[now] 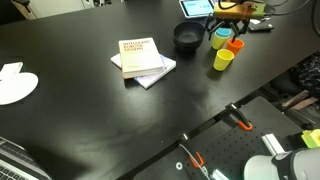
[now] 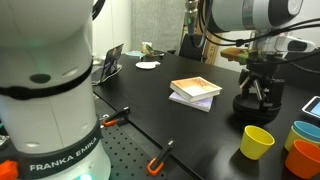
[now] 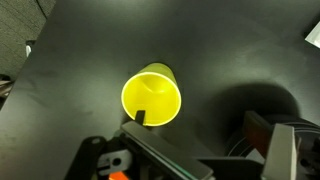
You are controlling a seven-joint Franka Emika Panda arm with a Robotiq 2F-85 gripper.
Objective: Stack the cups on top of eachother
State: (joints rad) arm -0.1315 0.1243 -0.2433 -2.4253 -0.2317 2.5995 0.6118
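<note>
Black desk [image 1: 80,120] carries books [image 1: 140,58], a bowl [image 1: 186,38] and, toward its right side, the cups. The yellow cup [image 1: 223,60] and orange cup [image 1: 236,46] appear to stand singly and close together, and the teal one sits in the green one. With the end effector [image 2: 262,97] hovering above them, spread and empty, stacking looks partly done: the yellow and orange cups are left.
</note>
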